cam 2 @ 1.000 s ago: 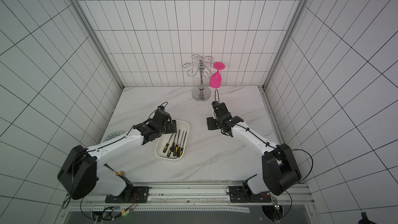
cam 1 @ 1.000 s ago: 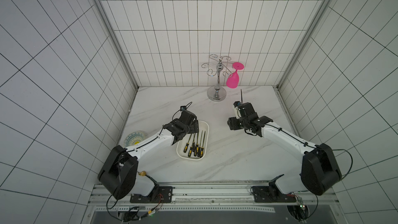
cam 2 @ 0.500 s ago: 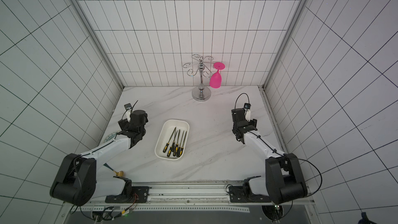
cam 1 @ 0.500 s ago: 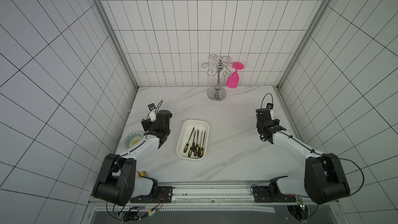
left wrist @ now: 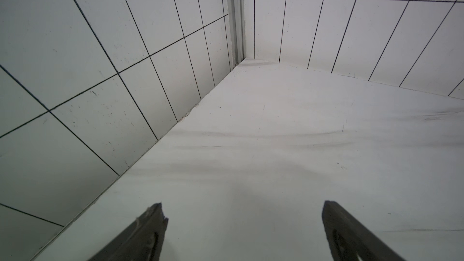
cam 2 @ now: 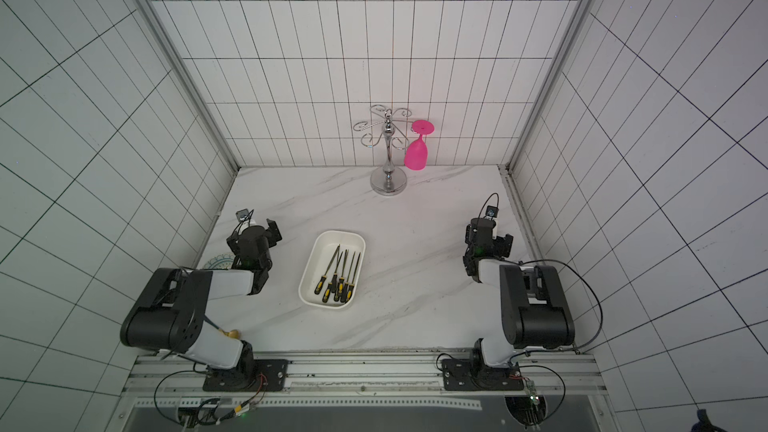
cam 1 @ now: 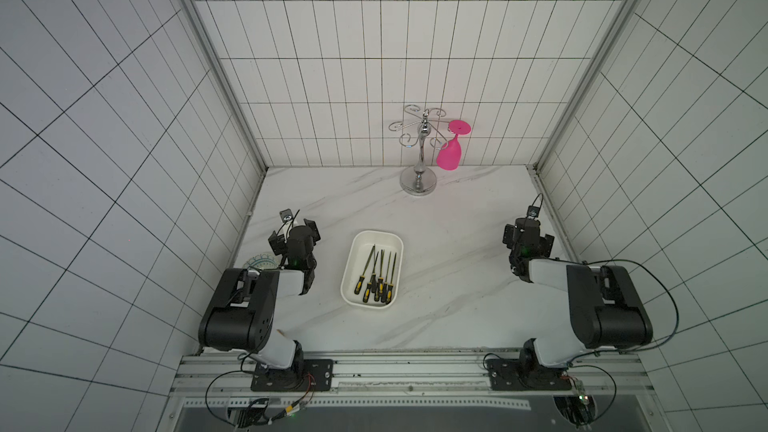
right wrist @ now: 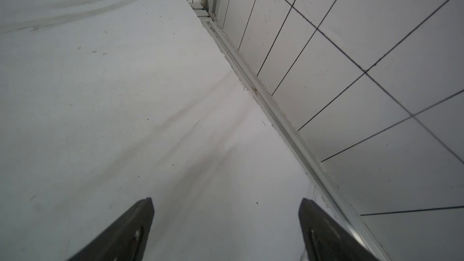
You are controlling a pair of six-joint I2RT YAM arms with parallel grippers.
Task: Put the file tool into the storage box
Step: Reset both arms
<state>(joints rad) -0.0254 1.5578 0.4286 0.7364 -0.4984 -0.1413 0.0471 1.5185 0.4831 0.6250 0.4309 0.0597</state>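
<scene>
The storage box [cam 1: 353, 268] sits mid-table, between the two arms, with the files [cam 1: 376, 274] lying side by side inside it. The glass stand [cam 1: 419, 176] is far behind it by the back wall, a glass [cam 1: 449, 155] hanging on its right. A plate [cam 1: 258, 263] lies at the left wall, partly under the left arm.

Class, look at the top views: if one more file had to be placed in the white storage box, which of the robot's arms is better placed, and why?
Left, marginally. The left gripper sits nearer the storage box than the right gripper; both are open and empty.
</scene>
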